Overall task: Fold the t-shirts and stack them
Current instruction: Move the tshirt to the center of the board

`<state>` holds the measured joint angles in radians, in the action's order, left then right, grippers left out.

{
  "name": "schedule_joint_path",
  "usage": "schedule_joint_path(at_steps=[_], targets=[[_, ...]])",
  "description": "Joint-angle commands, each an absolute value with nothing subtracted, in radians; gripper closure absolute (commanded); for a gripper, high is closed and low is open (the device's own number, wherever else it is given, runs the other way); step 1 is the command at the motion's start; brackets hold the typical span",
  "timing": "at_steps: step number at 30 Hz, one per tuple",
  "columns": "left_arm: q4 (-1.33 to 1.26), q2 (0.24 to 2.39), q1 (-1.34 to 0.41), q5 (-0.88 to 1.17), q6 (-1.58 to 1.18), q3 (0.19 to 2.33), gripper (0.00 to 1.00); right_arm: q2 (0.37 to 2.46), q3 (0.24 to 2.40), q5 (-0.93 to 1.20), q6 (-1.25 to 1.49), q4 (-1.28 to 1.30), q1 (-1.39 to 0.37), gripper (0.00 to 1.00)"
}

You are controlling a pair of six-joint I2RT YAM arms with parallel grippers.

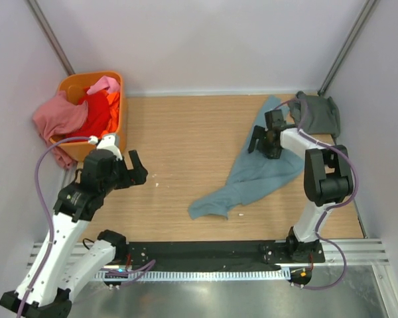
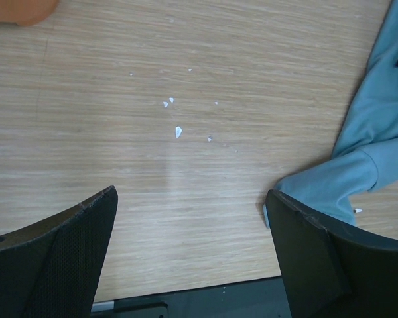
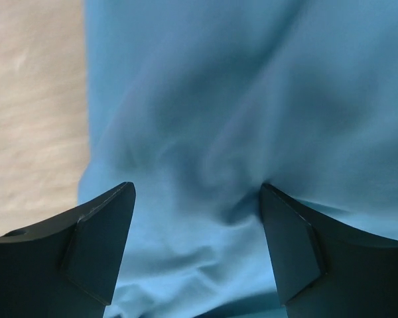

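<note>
The dusty blue-teal t-shirt (image 1: 252, 177) lies crumpled on the right half of the wooden table; a sleeve end shows in the left wrist view (image 2: 358, 172). My right gripper (image 1: 263, 140) is open, low over the shirt's upper part; cloth (image 3: 205, 132) fills its view between the fingers. The dark grey-green t-shirt (image 1: 322, 114) lies at the far right corner. Pink (image 1: 60, 116), red (image 1: 96, 112) and orange (image 1: 113, 106) t-shirts are piled in the basket. My left gripper (image 1: 139, 169) is open and empty above bare table, left of the blue shirt.
The orange plastic basket (image 1: 73, 84) stands at the far left, its corner showing in the left wrist view (image 2: 20, 12). White crumbs (image 2: 178, 131) lie on the wood. A black strip (image 1: 205, 252) runs along the table's near edge. Walls enclose the sides.
</note>
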<state>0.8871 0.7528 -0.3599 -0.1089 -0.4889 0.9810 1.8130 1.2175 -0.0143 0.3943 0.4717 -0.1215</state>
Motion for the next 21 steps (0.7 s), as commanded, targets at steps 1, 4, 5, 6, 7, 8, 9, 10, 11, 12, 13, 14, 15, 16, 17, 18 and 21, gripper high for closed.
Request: schedule_joint_path(at_steps=[1, 4, 5, 6, 7, 8, 9, 10, 11, 12, 13, 14, 15, 16, 17, 18, 21], targets=[[0.865, 0.680, -0.364, -0.069, -0.497, 0.960, 0.06, 1.812, 1.166, 0.182, 0.465, 0.324, -0.254, 0.20], [0.842, 0.649, -0.365, -0.097, -0.511, 0.927, 0.06, 1.861, 1.186, 0.298, 0.494, 0.270, -0.376, 0.23], [0.842, 0.635, -0.364, -0.098, -0.511, 0.928, 0.07, 1.867, 1.195, 0.319, 0.502, 0.261, -0.399, 0.24], [0.845, 0.629, -0.364, -0.103, -0.508, 0.928, 0.07, 1.871, 1.231, 0.325, 0.499, 0.264, -0.438, 0.25], [0.847, 0.623, -0.365, -0.109, -0.506, 0.931, 0.07, 1.868, 1.253, 0.330, 0.491, 0.290, -0.449, 0.25], [0.845, 0.618, -0.364, -0.115, -0.505, 0.933, 0.06, 1.862, 1.273, 0.333, 0.485, 0.302, -0.454, 0.25], [0.845, 0.603, -0.364, -0.117, -0.503, 0.933, 0.06, 1.836, 1.308, 0.336, 0.470, 0.311, -0.454, 0.25], [0.848, 0.598, -0.364, -0.115, -0.500, 0.937, 0.06, 1.824, 1.330, 0.324, 0.454, 0.354, -0.453, 0.24], [0.851, 0.592, -0.365, -0.112, -0.497, 0.943, 0.06, 1.809, 1.359, 0.240, 0.434, 0.389, -0.453, 0.22], [0.853, 0.583, -0.365, -0.107, -0.491, 0.948, 0.06, 1.798, 1.441, 0.182, 0.395, 0.440, -0.451, 0.18], [0.854, 0.577, -0.365, -0.110, -0.488, 0.950, 0.06, 1.798, 1.491, 0.104, 0.370, 0.550, -0.448, 0.17], [0.854, 0.571, -0.365, -0.113, -0.482, 0.957, 0.05, 1.799, 1.540, -0.045, 0.351, 0.599, -0.445, 0.14], [0.857, 0.560, -0.365, -0.118, -0.480, 0.956, 0.05, 1.798, 1.622, -0.105, 0.325, 0.638, -0.434, 0.14], [0.854, 0.551, -0.367, -0.135, -0.482, 0.953, 0.05, 1.792, 1.652, -0.138, 0.324, 0.678, -0.392, 0.14], [0.847, 0.543, -0.367, -0.147, -0.494, 0.931, 0.05, 1.784, 1.670, -0.143, 0.325, 0.676, -0.347, 0.14], [0.833, 0.529, -0.367, -0.162, -0.503, 0.919, 0.06, 1.773, 1.680, -0.077, 0.330, 0.661, -0.303, 0.14], [0.838, 0.517, -0.365, -0.221, -0.517, 0.907, 0.07, 1.770, 1.698, -0.012, 0.368, 0.562, -0.097, 0.21]])
